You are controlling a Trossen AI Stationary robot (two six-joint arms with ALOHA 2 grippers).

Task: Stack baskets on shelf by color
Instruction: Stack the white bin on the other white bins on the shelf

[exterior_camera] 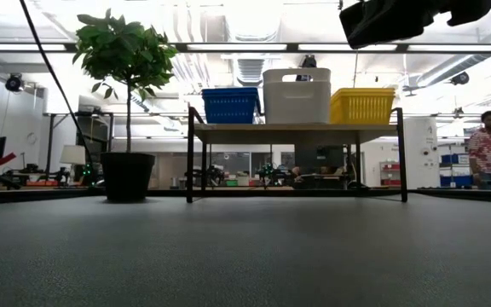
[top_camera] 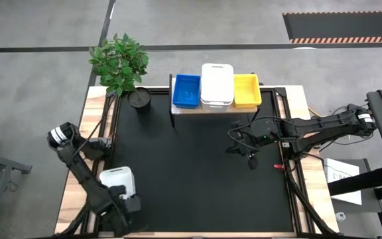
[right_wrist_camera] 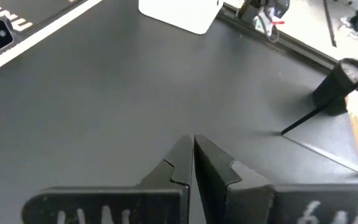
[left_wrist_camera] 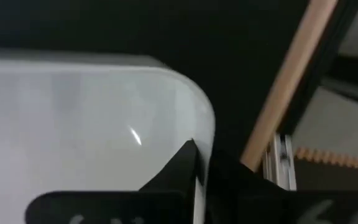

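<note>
Last white basket [top_camera: 117,180] at lower left of the worktop [top_camera: 197,179], long axis up-frame, rim pinched by left gripper [top_camera: 126,197] fingers; right gripper [top_camera: 243,147] farther, fingers pressed together; shelf [top_camera: 211,107] at upper centre.

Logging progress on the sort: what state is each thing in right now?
Blue baskets: stacked on shelf.
White stack: on shelf, middle.
Yellow baskets: on shelf.
Last white basket: on mat, rim gripped.
Left end effector: shut on it.
Right end effector: shut, empty.
Plant: upright.
</note>
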